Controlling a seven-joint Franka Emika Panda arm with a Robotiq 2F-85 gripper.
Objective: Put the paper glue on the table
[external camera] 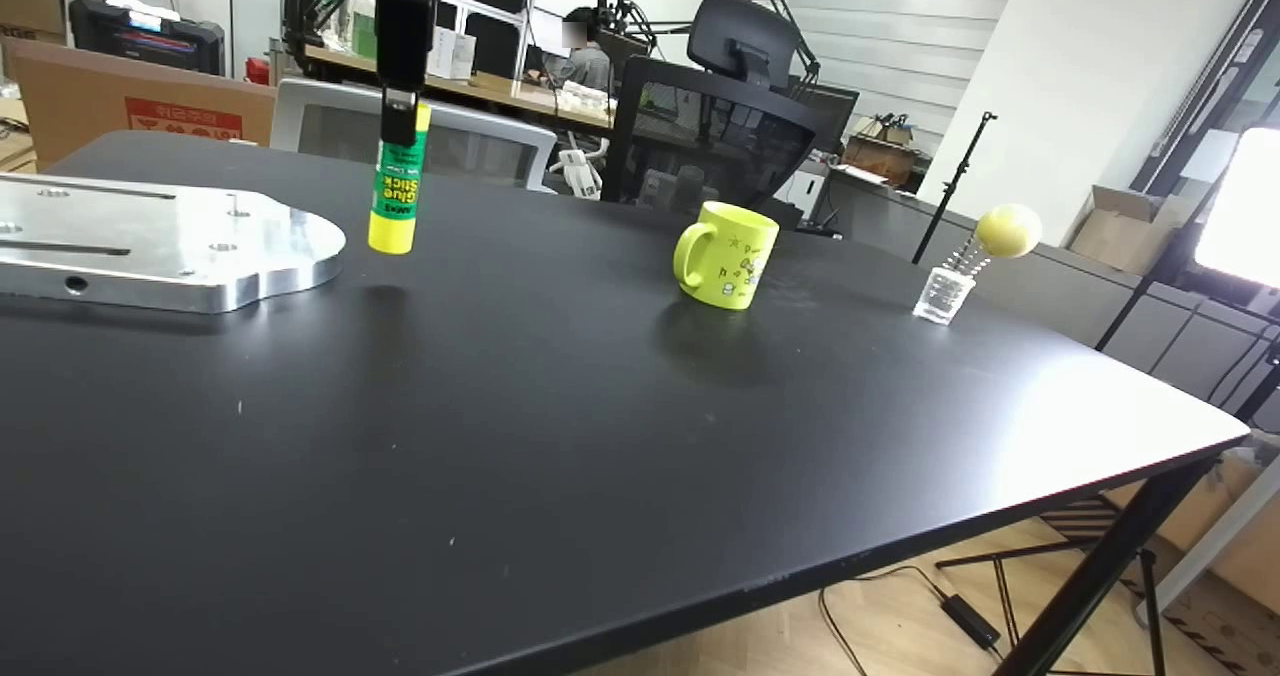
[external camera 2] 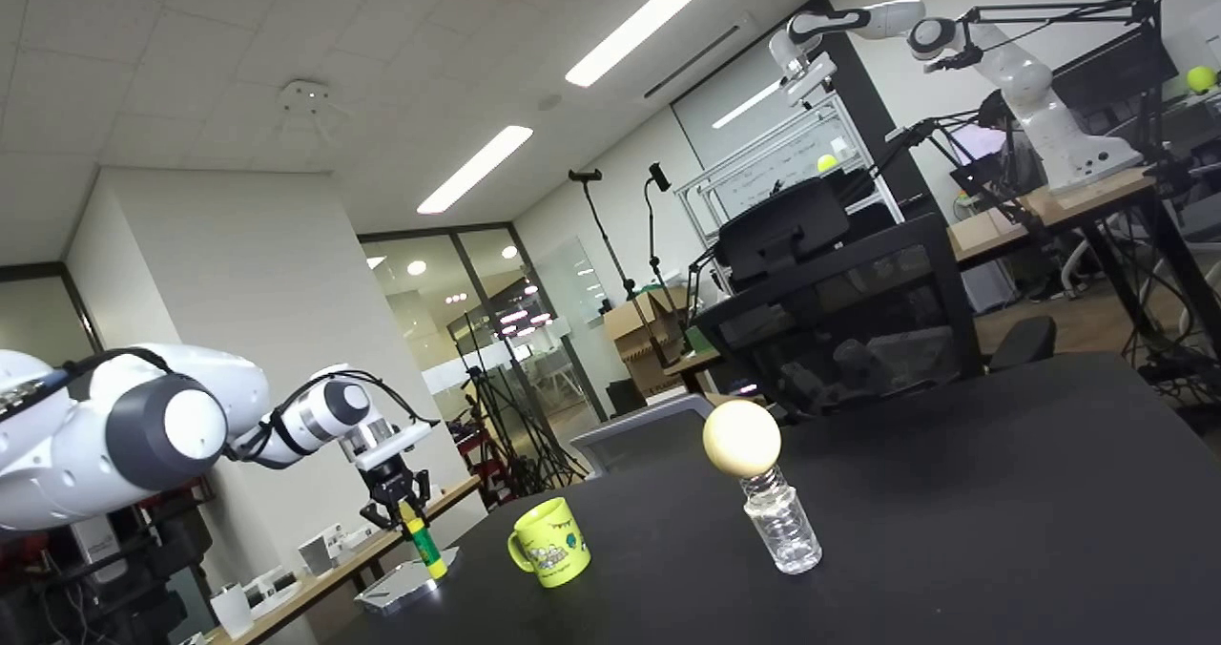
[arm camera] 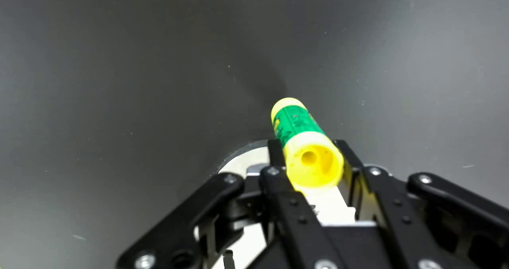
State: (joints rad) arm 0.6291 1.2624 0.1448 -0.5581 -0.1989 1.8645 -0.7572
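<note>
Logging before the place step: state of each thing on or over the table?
glue: near upright, held above the table
gripper: closed on the glue
mug: upright on the table, inside mostly hidden
bottle: standing on the table
ball: on top of the bottle
metal plate: lying flat

"How is the tabletop (external camera: 560, 476) finished, across the lower frame of an exterior view?"

"In smooth matt black, flecked with pale scratches; a sheen is thrown back at right."

"And the plate (external camera: 110, 224) at left, and the mug (external camera: 735, 256) right of centre?"

"Bare silvery metal is shown by the plate; the mug is coated smooth, as if glazed."

"Where is plastic seen?"

"Near the centre of the wrist view: the paper glue (arm camera: 302, 135) is cased in smooth yellow, printed green around the middle. Below, the matt black jaws are set with shiny metal screws (arm camera: 146, 261)."
</note>
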